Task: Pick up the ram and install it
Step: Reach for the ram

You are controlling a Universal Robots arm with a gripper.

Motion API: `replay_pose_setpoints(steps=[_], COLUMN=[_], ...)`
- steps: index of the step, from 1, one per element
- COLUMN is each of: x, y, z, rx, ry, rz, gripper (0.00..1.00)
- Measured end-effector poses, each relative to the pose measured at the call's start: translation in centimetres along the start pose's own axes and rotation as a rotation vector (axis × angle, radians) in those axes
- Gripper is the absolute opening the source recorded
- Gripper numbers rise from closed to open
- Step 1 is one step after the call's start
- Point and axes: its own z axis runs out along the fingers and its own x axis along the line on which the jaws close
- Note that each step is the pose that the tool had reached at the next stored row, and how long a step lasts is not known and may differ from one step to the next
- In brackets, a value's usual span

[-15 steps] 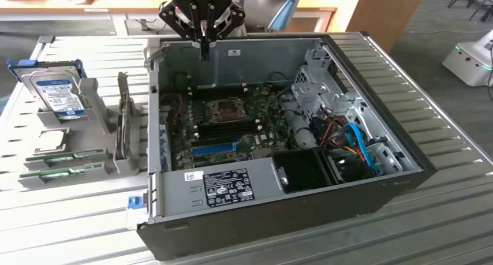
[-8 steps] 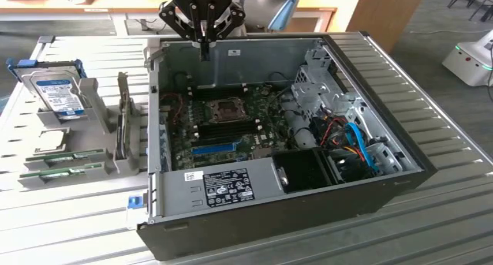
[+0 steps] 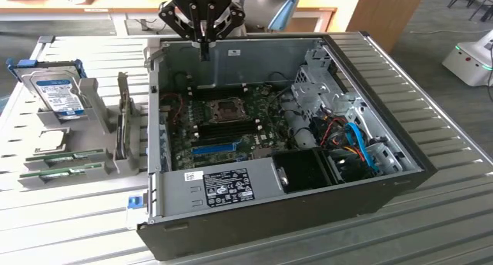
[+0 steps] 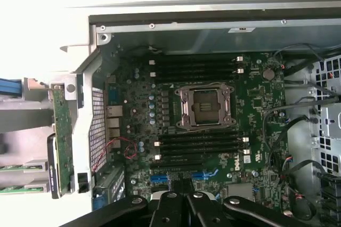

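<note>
**Fingers (image 3: 204,50) pinched shut on nothing, above the open computer case (image 3: 308,213); the ram (image 3: 68,157) sits off to the side.**
The green stick rests in a grey holder (image 3: 38,179) on the table (image 3: 77,230), at the exterior view's left, well apart from the fingers. It looks light, stiff and fragile, so it is best gripped across its long edges, clear of the chips.

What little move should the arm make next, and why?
Probably swing toward the exterior view's left, over the ram in its grey holder. The gripper hangs shut and empty above the rear wall of the computer case, and the memory slots lie bare.
</note>
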Motion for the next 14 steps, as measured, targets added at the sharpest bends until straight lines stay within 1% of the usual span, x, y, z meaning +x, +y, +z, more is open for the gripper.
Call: replay_pose_setpoints(steps=[9, 14], x=[0.45, 0.87], y=[-0.04, -0.07], z=[0.00, -0.01], rx=[0.0000, 0.0000], ry=[0.0000, 0.0000], rz=[0.000, 0.000], gripper=[0.11, 0.11])
